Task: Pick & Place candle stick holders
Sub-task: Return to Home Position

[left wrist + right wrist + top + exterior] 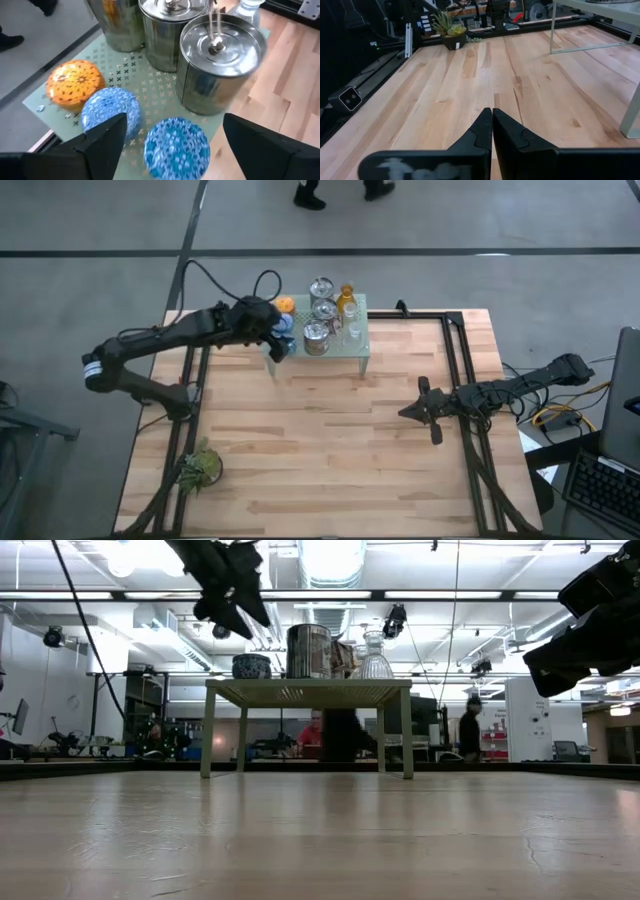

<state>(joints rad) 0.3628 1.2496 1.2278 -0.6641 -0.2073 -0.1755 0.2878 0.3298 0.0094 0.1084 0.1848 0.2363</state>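
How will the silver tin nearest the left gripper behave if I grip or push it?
The silver tin looks rigid, but its polished wall is probably slippery for the open left gripper. Its knobbed lid may lift off. It stands close beside a neighbouring tin, near the edge of the stand, so a push could shove both.

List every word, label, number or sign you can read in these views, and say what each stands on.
No text is readable in any view.
White marking on the body of the right gripper: too blurred to read.
Orange holder and blue holders: patterns only, no words.
Silvery metal holders: no label shows.
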